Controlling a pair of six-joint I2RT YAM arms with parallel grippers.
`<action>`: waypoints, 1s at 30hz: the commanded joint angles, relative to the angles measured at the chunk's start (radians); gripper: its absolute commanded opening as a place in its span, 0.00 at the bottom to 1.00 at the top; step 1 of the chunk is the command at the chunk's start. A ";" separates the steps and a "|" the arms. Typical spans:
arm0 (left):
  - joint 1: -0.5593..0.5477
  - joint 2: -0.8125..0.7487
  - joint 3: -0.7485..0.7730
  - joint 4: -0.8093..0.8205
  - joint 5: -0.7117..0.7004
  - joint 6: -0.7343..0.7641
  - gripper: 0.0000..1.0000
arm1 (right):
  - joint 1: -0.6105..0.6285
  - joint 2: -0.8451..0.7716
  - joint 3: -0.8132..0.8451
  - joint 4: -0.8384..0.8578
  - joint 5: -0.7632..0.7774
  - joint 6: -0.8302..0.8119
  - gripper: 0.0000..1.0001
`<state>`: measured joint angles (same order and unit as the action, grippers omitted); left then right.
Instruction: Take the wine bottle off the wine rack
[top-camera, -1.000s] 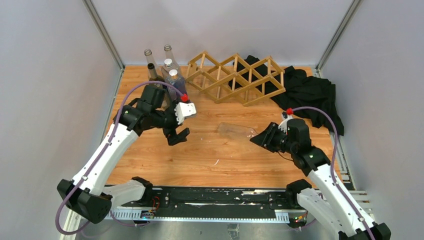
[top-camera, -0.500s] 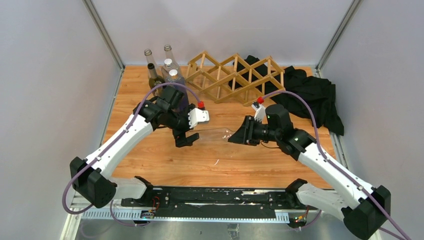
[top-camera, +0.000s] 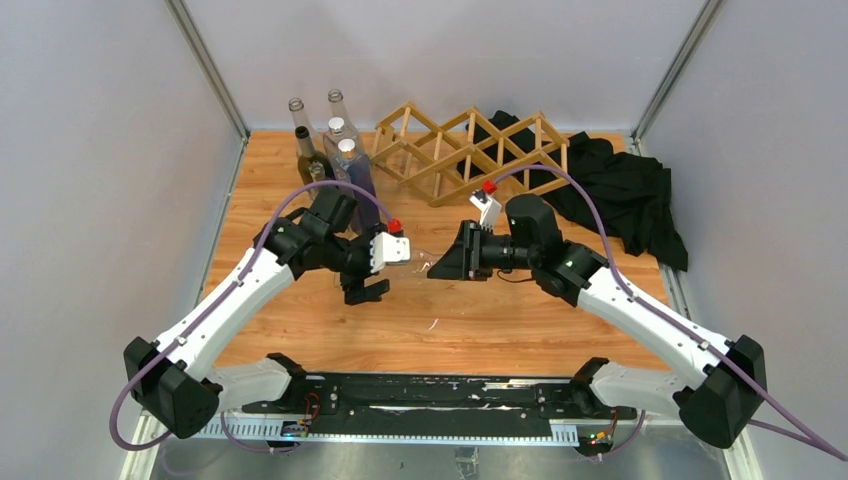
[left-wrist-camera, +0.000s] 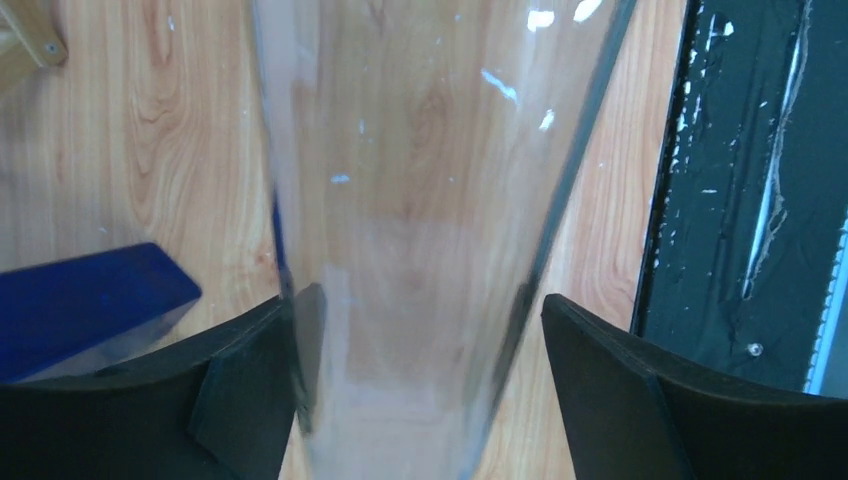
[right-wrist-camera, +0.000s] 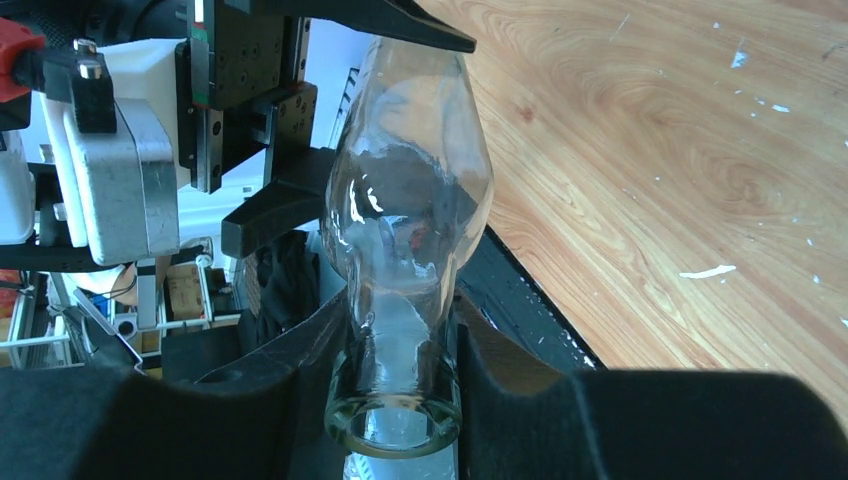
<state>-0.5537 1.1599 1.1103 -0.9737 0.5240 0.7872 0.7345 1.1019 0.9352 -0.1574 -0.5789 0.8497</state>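
The right pincer is closed tight on the thin neck of a clear glass bottle. The bottle lies on its side in the air. It is off the wooden rack and in front of it, above the table. Its fat end points at the left pincer. That pincer is wide open, with one black finger on each side of the fat part, very near the glass. The wood of the table shows right through the bottle, and it looks empty.

At the back left, beside the rack, a bunch of bottles stands up. What is in them is too hard to see. A black cloth lies behind the rack's right end.

From above, the clear bottle can hardly be seen. A blue thing is cut off at the edge of the left wrist view, and I cannot tell what it is.
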 joint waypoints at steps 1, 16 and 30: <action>-0.011 -0.014 0.006 0.033 0.006 0.006 0.75 | 0.022 0.009 0.066 0.105 -0.058 0.029 0.00; 0.007 -0.087 0.066 0.245 0.149 -0.374 0.00 | 0.024 -0.200 -0.112 0.333 0.153 -0.074 0.89; 0.026 -0.075 0.158 0.173 0.522 -0.566 0.00 | 0.158 0.021 0.152 0.421 0.121 -0.322 0.84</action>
<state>-0.5377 1.0847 1.2304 -0.7715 0.9207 0.2321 0.8532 1.0855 1.0229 0.1959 -0.4629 0.6109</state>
